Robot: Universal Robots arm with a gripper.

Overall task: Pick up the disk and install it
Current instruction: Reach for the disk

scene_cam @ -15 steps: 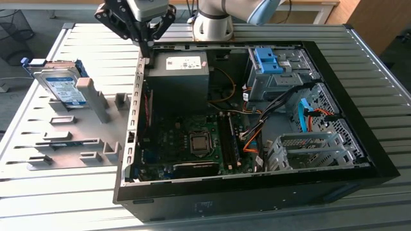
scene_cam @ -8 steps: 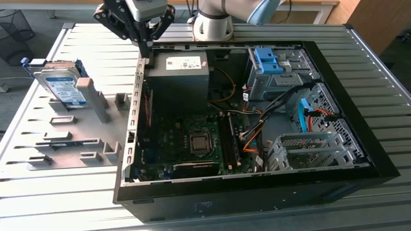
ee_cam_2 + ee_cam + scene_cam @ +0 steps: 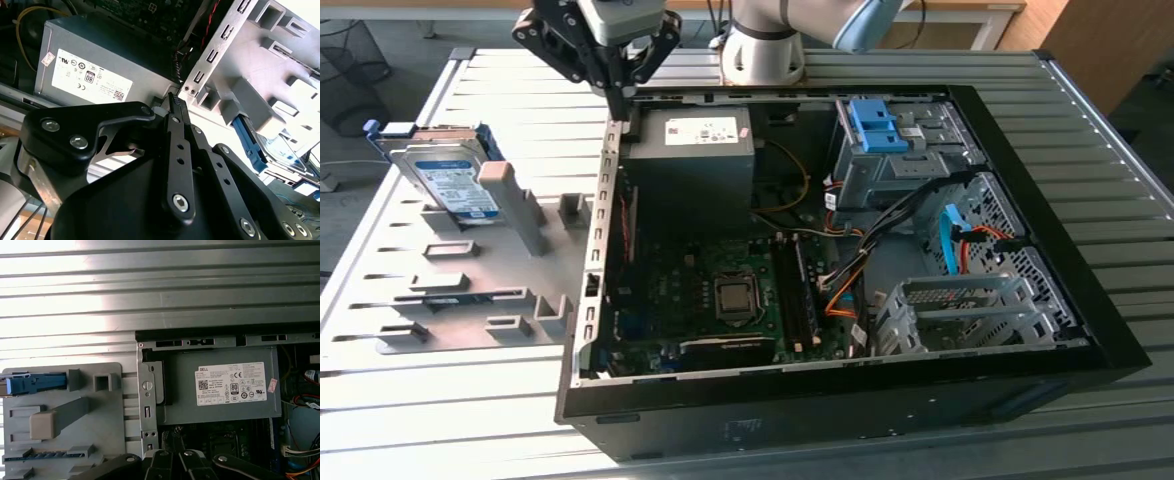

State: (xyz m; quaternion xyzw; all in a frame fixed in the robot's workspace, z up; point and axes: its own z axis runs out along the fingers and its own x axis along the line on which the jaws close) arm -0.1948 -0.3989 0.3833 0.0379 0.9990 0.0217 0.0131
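The disk (image 3: 451,182) is being propped up by the grey rack (image 3: 474,300) on the exterior view's left, outside the open computer case (image 3: 854,425), while the gripper (image 3: 622,98) is being held closed and empty above the case's edge, so pickup and installation are being judged undone.

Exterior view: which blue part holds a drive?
The disk on the grey rack at the exterior view's left; the bracket inside the case is bare.
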